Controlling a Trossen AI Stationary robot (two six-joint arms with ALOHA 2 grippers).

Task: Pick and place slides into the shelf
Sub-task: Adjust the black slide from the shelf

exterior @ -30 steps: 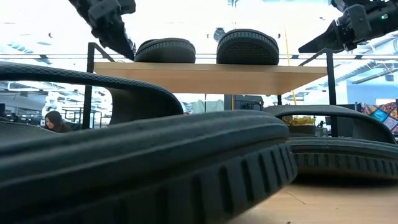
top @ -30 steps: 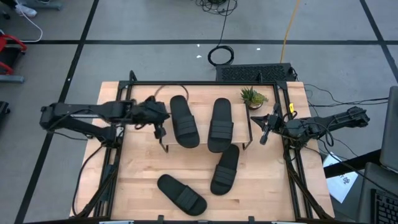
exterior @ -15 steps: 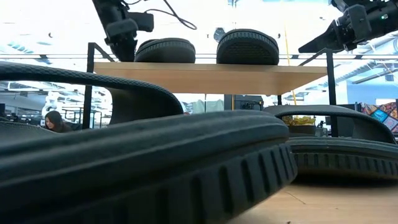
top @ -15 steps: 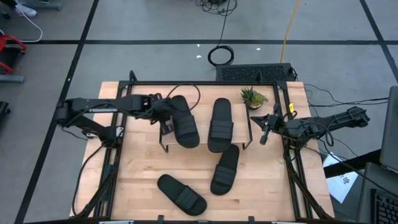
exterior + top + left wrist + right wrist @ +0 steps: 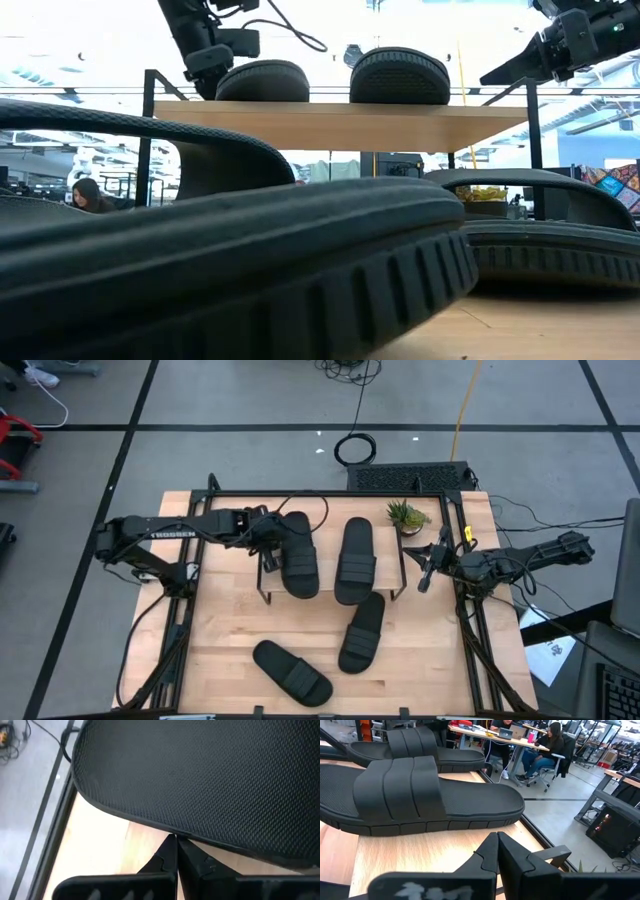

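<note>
Slides: we count four. Two lie on the shelf, the left shelf slide and the right shelf slide, both with long axes running front to back, roughly parallel. Two more lie on the worktop in front of the shelf: the near slide, angled across, and the middle slide, which runs nearly front to back with a slight lean, its far end just under the shelf's front edge.

We see the left tool clenched, holding nothing, its tip touching the left edge of the left shelf slide near that slide's far end; the left wrist view shows the shut fingers meeting the sole rim. We judge this a sideways nudge, pushing across the slide's long axis.

Right tool is clenched and empty, hanging just beside the shelf's right end, near the small plant. For the worktop pair, we judge the right arm nearer the middle slide.
</note>
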